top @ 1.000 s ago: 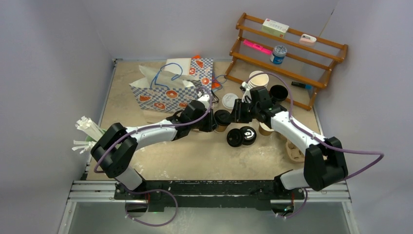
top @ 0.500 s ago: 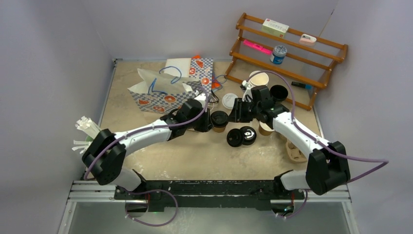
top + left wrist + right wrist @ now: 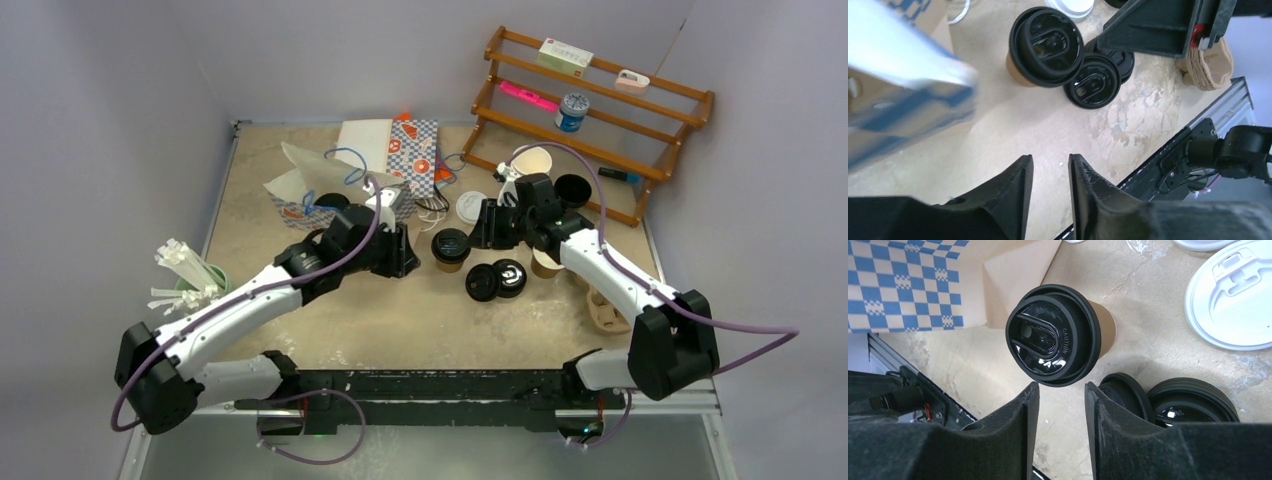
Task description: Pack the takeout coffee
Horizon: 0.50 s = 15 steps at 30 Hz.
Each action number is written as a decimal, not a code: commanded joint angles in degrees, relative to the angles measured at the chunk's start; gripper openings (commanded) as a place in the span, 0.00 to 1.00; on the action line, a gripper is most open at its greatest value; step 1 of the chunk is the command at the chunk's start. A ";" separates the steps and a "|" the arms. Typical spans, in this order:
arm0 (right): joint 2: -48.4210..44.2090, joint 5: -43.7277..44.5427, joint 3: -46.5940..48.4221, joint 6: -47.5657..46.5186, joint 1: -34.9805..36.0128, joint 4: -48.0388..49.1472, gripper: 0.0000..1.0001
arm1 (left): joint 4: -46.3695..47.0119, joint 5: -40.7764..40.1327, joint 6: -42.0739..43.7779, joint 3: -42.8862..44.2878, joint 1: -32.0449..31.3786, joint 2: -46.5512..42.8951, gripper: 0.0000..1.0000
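A takeout coffee [image 3: 450, 247] [image 3: 1045, 47] [image 3: 1053, 335], a tan paper cup with a black sip lid, stands upright mid-table. Another tan cup [image 3: 545, 265] is mostly hidden under my right arm. My right gripper [image 3: 482, 230] [image 3: 1060, 390] is open and empty, its fingertips just right of the lidded cup. My left gripper [image 3: 405, 255] [image 3: 1050, 165] is open over bare table, a short way left of that cup. The blue checked paper bag [image 3: 345, 185] [image 3: 903, 285] sags open at the back left, with a dark round shape [image 3: 333, 202] in its mouth.
Two loose black lids [image 3: 495, 280] [image 3: 1093, 86] [image 3: 1193, 405] lie right of the cup. A white lid [image 3: 472, 207] [image 3: 1233, 300], stacked white cups [image 3: 527, 165], a wooden rack [image 3: 600, 90], a pulp carrier [image 3: 605, 310] [image 3: 1210, 62] and straws [image 3: 180, 270] ring the work area.
My left arm has drawn back leftward from the lidded cup and its jaws have opened. The bag has shifted and slumped lower. My right gripper has hardly moved.
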 commanded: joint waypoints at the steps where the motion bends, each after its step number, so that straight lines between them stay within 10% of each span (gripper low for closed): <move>1: -0.61 0.87 1.95 -0.96 0.40 1.42 0.41 | -7.16 -4.66 3.38 -3.65 -0.39 -4.72 0.38; 6: -0.72 1.03 2.27 -0.94 0.38 1.66 0.39 | -4.14 -12.94 6.18 -8.24 -4.43 -8.07 0.50; 10: -0.75 1.02 2.67 -0.96 0.34 1.41 0.38 | 1.40 -20.45 3.87 -13.38 -6.29 -10.39 0.81; 15: -0.72 1.03 2.78 -1.01 0.38 1.10 0.38 | 11.73 -29.08 -0.18 -17.76 -6.50 -7.94 0.87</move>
